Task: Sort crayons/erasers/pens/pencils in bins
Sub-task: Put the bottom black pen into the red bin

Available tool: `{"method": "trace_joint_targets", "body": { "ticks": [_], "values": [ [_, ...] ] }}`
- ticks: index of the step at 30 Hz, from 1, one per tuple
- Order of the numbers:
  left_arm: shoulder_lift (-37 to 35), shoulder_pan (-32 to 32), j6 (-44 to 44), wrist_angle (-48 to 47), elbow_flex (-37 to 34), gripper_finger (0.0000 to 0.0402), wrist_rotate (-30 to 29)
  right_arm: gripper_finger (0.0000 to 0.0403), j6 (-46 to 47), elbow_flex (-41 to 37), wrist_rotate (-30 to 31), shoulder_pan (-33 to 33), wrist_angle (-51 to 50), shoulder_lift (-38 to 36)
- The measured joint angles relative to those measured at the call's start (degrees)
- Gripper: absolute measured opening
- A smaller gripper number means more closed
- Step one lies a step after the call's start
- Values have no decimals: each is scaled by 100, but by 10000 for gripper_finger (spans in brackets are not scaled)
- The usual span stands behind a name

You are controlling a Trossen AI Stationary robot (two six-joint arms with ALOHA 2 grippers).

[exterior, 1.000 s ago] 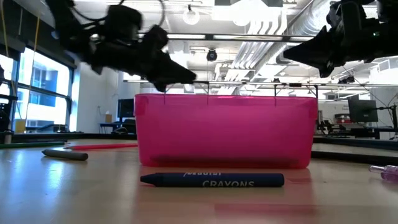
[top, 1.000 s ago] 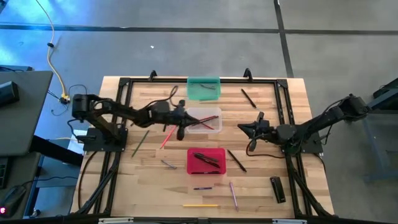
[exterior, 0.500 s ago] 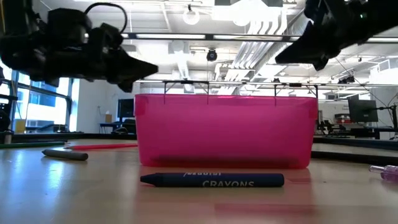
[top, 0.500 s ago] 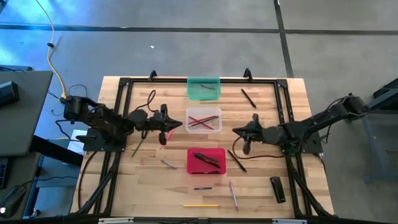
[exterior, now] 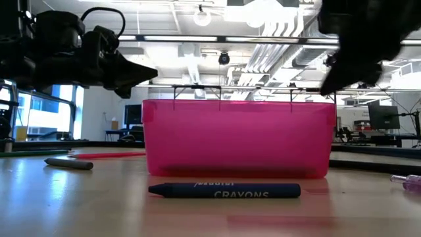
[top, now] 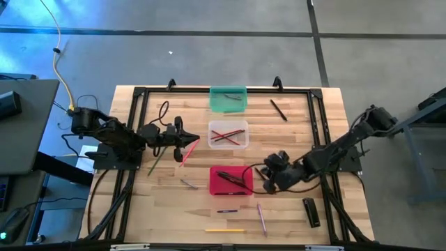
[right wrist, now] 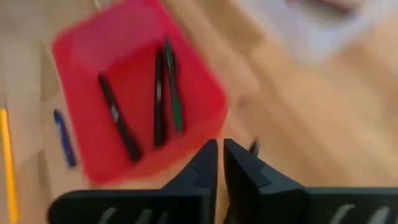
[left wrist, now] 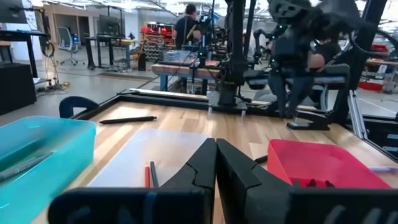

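The teal bin [top: 228, 99], the clear bin [top: 228, 134] and the red bin [top: 231, 180] stand in a row down the table's middle. The clear bin holds crossed red pencils [top: 224, 135]. The red bin holds dark pens [right wrist: 158, 93]. My left gripper [top: 185, 138] is shut and empty, left of the clear bin, above a red pencil [top: 187, 153] lying flat on the wood. My right gripper [top: 267, 178] is shut and empty, just right of the red bin, over a black pen [top: 270, 185] on the table. It hangs above rim height in the low view [exterior: 355, 62].
A green pencil [top: 157, 160], a grey stick [top: 188, 184], a blue crayon [exterior: 223, 191], a yellow pencil [top: 224, 229] and a pink pencil [top: 261, 217] lie on the wood. Another black pen [top: 279, 109] lies at the far right. A black block [top: 311, 213] sits near right.
My left gripper has drawn back from over the clear bin toward the table's left edge. My right gripper has swung from the table's right middle toward the near edge and the red bin, coming down beside the bin's right wall.
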Motion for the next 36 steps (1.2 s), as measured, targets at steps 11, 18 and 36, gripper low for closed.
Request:
{"method": "trace_joint_targets", "body": {
  "ticks": [11, 18, 36],
  "values": [
    [2, 0, -48, 1, 0, 0, 0, 168, 2112, 502, -915, 418, -1091, 1223],
    [2, 0, -63, -4, 0, 0, 0, 175, 2066, 502, -942, 232, -1175, 1603],
    [2, 0, -105, -13, 0, 0, 0, 25, 1601, 528, -1063, -15, -1286, 2050]
  ]
}}
